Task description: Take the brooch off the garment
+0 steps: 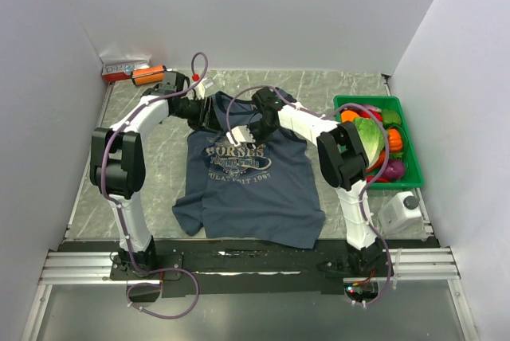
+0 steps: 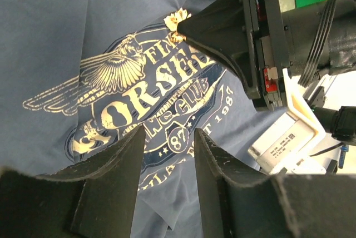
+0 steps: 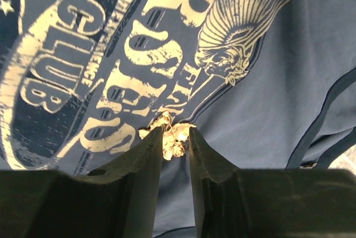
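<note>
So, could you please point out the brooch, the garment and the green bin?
brooch (image 3: 173, 138), right wrist view, the middle of its gold cluster
garment (image 1: 263, 201), top external view, plain blue cloth below the print
green bin (image 1: 365, 99), top external view, its far rim

Navy garment (image 2: 50, 32), brooch (image 2: 177, 23) (gold), right gripper (image 2: 190, 29) touching it

Left fingers (image 2: 111, 188) spread apart, hovering — right fingers (image 3: 139, 188) drawn close, closing over the brooch (image 3: 174, 139) at their tips.
</note>
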Controlling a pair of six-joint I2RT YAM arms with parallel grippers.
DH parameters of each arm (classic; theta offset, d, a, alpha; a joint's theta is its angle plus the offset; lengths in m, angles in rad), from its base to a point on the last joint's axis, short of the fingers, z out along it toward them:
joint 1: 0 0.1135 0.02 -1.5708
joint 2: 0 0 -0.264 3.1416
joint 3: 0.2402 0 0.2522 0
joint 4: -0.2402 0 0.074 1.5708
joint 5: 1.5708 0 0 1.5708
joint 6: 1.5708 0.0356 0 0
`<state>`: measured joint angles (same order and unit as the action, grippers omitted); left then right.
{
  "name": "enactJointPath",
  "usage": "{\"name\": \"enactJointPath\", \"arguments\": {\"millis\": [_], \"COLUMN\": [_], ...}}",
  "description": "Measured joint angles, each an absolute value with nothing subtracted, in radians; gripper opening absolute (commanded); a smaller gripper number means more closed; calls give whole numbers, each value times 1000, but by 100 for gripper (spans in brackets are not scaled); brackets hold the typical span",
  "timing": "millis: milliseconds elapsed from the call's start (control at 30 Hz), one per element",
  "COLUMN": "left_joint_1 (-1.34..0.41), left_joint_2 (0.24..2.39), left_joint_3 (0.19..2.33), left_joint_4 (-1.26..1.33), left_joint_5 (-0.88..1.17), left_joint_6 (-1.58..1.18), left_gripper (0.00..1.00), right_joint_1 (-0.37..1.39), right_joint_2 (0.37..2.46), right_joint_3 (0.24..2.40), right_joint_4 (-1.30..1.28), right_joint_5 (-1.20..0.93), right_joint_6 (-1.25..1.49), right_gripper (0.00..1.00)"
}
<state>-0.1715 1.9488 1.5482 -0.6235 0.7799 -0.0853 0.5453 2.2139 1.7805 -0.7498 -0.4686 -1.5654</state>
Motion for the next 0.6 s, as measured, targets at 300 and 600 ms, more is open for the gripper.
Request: {"name": "enactJointPath", "arguments": {"millis": [300, 600], "left_joint_1": [-171, -171], "left_joint_2": [1940, 1940], "left_joint_3": [1541, 1541], "left_joint_4": [-634, -634], "left_joint_5": [752, 739], "left_joint_6": [-70, -70], "left_gripper": [47, 48], "right_joint_1": [545, 545], "right_joint_2": [2235, 2251], "right_joint_3": [1781, 1795], "right_joint_4": [-766, -772], "right_joint_5": [-423, -413], "right_joint_6": [-1641, -1689], "right_gripper": [29, 0]}}
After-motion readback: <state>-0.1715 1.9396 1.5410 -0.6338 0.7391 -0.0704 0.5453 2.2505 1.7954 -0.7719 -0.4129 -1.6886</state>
